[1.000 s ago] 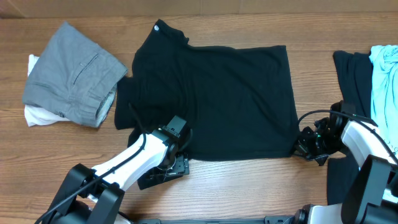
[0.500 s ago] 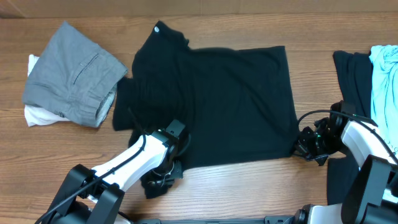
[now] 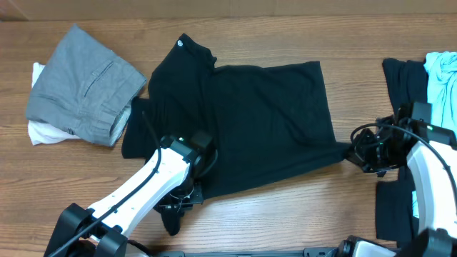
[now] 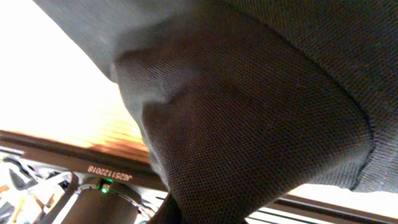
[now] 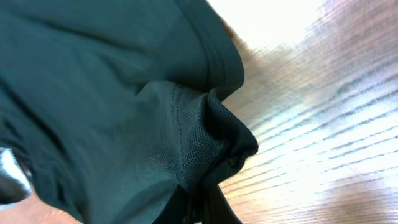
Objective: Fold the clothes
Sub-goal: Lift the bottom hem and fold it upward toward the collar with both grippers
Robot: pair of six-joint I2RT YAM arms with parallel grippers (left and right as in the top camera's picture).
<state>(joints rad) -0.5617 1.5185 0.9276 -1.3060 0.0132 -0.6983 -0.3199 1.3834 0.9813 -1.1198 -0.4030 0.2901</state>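
A black short-sleeved T-shirt [image 3: 250,121] lies spread across the middle of the wooden table, a small white logo [image 3: 180,43] on its far sleeve. My left gripper [image 3: 187,191] is shut on the shirt's near sleeve by the shoulder, which is lifted off the wood. The left wrist view is filled by black knit fabric [image 4: 249,106] bunched over the jaws. My right gripper [image 3: 357,154] is shut on the near-right hem corner, pulled out into a point. Pinched dark cloth [image 5: 211,143] fills the right wrist view above the wood.
Folded grey trousers [image 3: 86,84] on a white cloth [image 3: 39,132] sit at the far left. At the right edge lie a black garment [image 3: 401,82] and a light-blue one [image 3: 443,86]. More black cloth [image 3: 393,207] lies near the right arm.
The left gripper shut on the near sleeve and lifted it. Both arms pulled, so the near side rose and the shirt shifted slightly left and nearer. The right arm moved slightly right.
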